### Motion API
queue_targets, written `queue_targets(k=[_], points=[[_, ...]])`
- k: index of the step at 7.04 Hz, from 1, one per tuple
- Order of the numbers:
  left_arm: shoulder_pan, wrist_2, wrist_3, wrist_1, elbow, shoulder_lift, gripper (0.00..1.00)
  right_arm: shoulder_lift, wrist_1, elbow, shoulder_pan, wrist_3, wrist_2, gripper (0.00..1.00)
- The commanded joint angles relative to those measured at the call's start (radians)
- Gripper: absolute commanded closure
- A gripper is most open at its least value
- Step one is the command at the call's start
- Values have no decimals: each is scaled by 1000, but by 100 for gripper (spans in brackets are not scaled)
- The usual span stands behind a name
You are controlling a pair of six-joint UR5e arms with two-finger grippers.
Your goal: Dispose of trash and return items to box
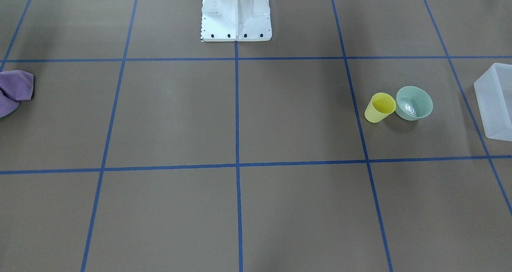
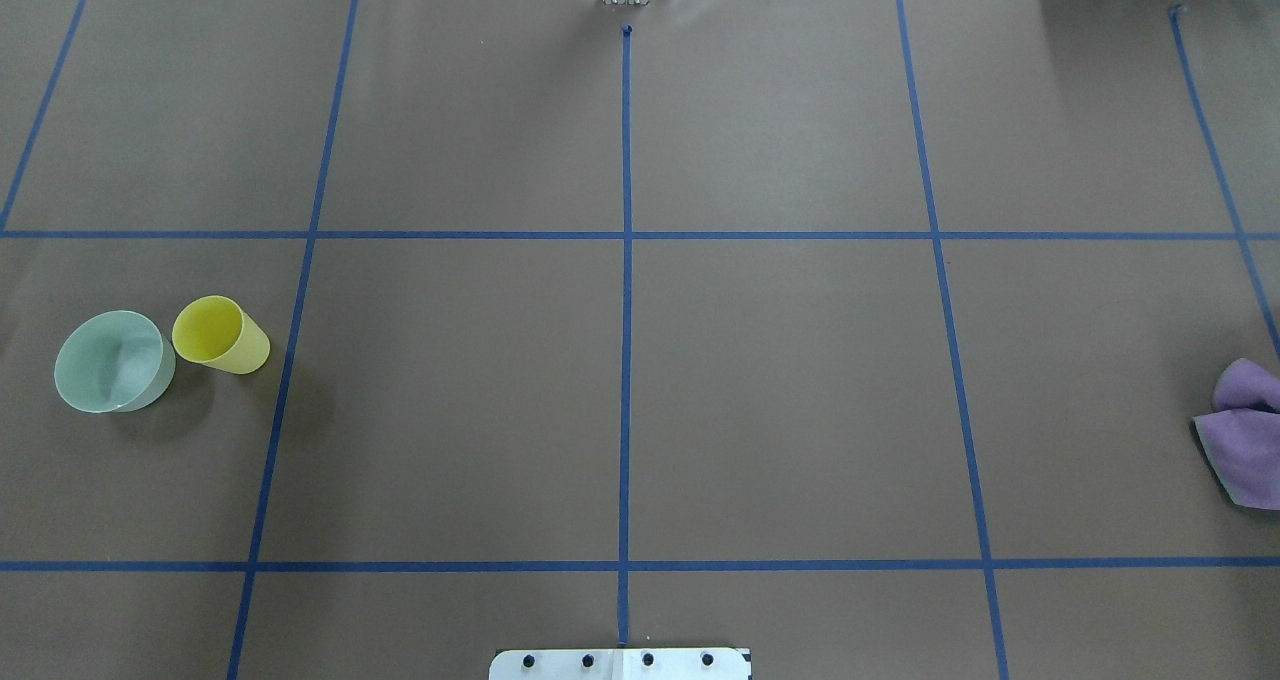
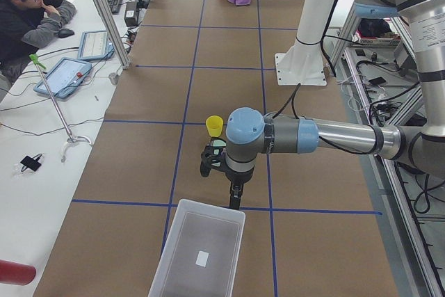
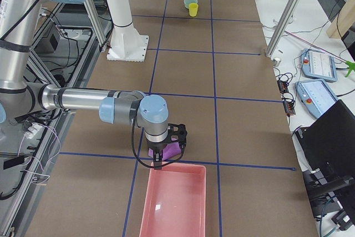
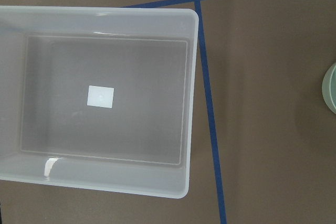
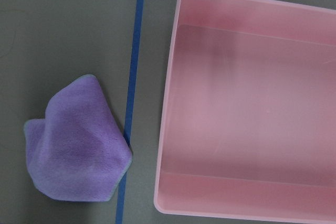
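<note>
A yellow cup [image 1: 379,108] [image 2: 222,335] stands beside a mint-green bowl [image 1: 414,103] [image 2: 110,362] on the brown table, touching or nearly so. The frosted white box [image 1: 496,100] [image 5: 105,98] lies empty at the table's left end. My left gripper [image 3: 236,199] hangs over the box's [image 3: 198,255] near rim, between it and the bowl; I cannot tell if it is open. My right gripper [image 4: 157,162] hangs over a crumpled purple cloth [image 4: 169,149] [image 6: 79,150]; I cannot tell its state. The bowl's edge shows in the left wrist view [image 5: 331,87].
An empty pink bin [image 4: 175,201] [image 6: 247,108] lies next to the purple cloth [image 2: 1245,440] at the table's right end. The white robot base [image 1: 236,16] stands at the middle of the robot's side. A person [image 3: 28,12] sits at a desk beside the table.
</note>
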Motion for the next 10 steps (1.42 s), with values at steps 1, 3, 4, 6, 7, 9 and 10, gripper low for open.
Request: queue_targets(k=[1,3,4,6,7,9,10], points=[[3,-5,1,-1,-27,23,1,-1,1,0,0,0,1,0],[3,-8,2,-4,-30,22,1,-1,1,20,0,0,3,0],[3,-11,2,-7,-33,19,1,5,1,46,0,0,4,0],[4,-13,1,-8,-45,1,1,25,3,67,0,14,4,0],[4,-13,1,-11,-74,-7,1,54,19,78,0,17,6,0],[10,-27,-2,-170,-52,-111,1,68,58,74,0,15,56,0],[21,-63,-4,-201,-49,-122,1,64,61,78,0,-2,66,0]])
